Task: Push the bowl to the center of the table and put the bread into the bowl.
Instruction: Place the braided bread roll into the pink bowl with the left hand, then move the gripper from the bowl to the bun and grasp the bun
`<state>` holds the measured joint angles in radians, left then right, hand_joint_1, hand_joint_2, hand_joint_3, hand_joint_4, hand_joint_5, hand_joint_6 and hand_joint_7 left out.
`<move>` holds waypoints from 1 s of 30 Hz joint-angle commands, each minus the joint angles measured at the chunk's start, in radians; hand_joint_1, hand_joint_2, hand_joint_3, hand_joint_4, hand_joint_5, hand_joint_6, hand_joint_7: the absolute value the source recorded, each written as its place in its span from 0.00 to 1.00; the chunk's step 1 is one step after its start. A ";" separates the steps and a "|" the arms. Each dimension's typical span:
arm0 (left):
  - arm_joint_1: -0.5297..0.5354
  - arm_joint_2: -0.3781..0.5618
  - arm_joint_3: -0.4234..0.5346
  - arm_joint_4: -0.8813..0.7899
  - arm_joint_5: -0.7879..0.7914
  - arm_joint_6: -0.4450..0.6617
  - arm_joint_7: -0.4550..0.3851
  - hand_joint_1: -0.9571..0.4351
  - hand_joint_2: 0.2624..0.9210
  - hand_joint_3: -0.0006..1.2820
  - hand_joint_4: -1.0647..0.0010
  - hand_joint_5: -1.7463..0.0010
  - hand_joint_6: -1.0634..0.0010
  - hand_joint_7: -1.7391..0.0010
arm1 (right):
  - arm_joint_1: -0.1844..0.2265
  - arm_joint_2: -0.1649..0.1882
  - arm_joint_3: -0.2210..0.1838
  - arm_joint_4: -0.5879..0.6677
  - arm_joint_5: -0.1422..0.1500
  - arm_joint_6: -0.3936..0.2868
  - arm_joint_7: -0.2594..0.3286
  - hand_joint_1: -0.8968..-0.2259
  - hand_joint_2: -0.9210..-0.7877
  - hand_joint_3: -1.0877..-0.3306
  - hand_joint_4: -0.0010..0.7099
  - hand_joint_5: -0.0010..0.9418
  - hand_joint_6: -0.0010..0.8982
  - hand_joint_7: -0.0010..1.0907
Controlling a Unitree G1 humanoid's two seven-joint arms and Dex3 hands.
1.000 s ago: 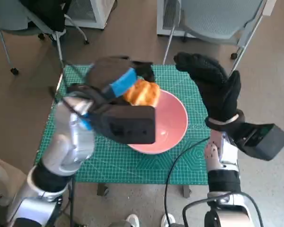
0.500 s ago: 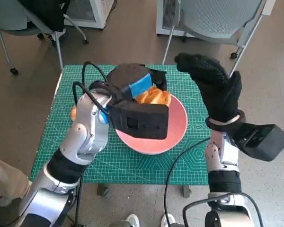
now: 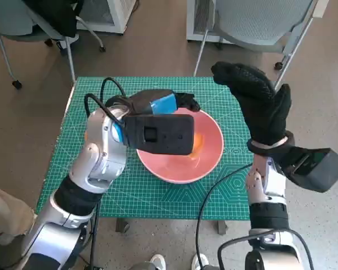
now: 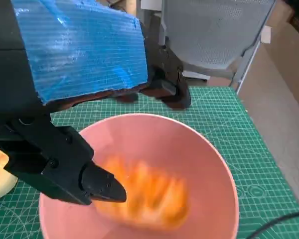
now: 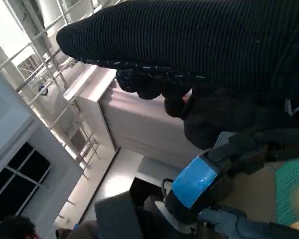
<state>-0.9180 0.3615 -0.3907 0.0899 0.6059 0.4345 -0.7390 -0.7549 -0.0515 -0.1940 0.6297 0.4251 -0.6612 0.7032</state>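
Green cutting mat (image 3: 158, 194) on the small table, pink bowl (image 3: 211, 157) near its middle. The bread (image 4: 147, 196) lies inside the bowl, an orange blur. Left hand (image 3: 163, 104) hovers over the bowl's far rim, fingers apart, holding nothing. Right hand (image 3: 256, 101) is raised beside the table, fingers spread, empty.

Pink bowl (image 3: 183, 157) sits near the middle of the green cutting mat (image 3: 158, 194). Orange bread (image 3: 196, 142) lies inside the bowl, partly hidden by the left wrist unit. Left hand (image 3: 168, 103) hovers over the bowl's far rim, holding nothing. Right hand (image 3: 258, 101) is raised upright beside the bowl, fingers apart.
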 commanded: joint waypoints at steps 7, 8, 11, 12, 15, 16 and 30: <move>0.034 0.065 0.027 -0.093 0.011 -0.038 0.037 0.38 0.73 0.04 1.00 1.00 0.84 0.99 | 0.024 0.006 0.005 0.014 -0.013 -0.004 -0.008 0.32 0.00 0.32 0.12 0.00 0.00 0.27; 0.039 0.072 0.031 -0.104 0.013 -0.034 0.037 0.37 0.74 0.04 1.00 1.00 0.84 0.99 | 0.024 0.006 0.005 0.014 -0.013 -0.005 -0.008 0.32 0.00 0.32 0.12 0.00 0.00 0.27; 0.059 0.099 0.052 -0.149 0.018 -0.014 0.028 0.35 0.75 0.04 1.00 1.00 0.84 0.99 | 0.024 0.005 0.005 0.015 -0.013 -0.005 -0.008 0.32 0.00 0.32 0.12 0.00 0.00 0.27; 0.065 0.107 0.058 -0.162 0.018 -0.008 0.026 0.34 0.75 0.04 1.00 1.00 0.84 0.99 | 0.024 0.006 0.006 0.015 -0.013 -0.005 -0.008 0.32 0.00 0.32 0.11 0.00 0.00 0.27; 0.090 0.148 0.093 -0.221 0.019 0.021 0.011 0.33 0.76 0.03 1.00 1.00 0.84 0.99 | 0.025 0.007 0.007 0.014 -0.012 -0.005 -0.007 0.32 0.00 0.32 0.11 0.00 0.00 0.27; 0.096 0.159 0.102 -0.236 0.020 0.028 0.007 0.33 0.76 0.03 1.00 1.00 0.84 0.99 | 0.026 0.007 0.007 0.013 -0.013 -0.005 -0.007 0.32 0.00 0.32 0.11 0.00 0.00 0.27; 0.225 0.344 0.293 -0.375 -0.024 0.077 -0.028 0.47 0.70 0.01 1.00 1.00 0.83 0.99 | 0.019 0.007 0.008 0.022 -0.012 -0.006 -0.002 0.32 0.00 0.32 0.10 0.00 0.00 0.26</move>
<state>-0.7259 0.6703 -0.1276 -0.2657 0.5971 0.5061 -0.7591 -0.7530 -0.0459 -0.1893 0.6345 0.4206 -0.6729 0.7015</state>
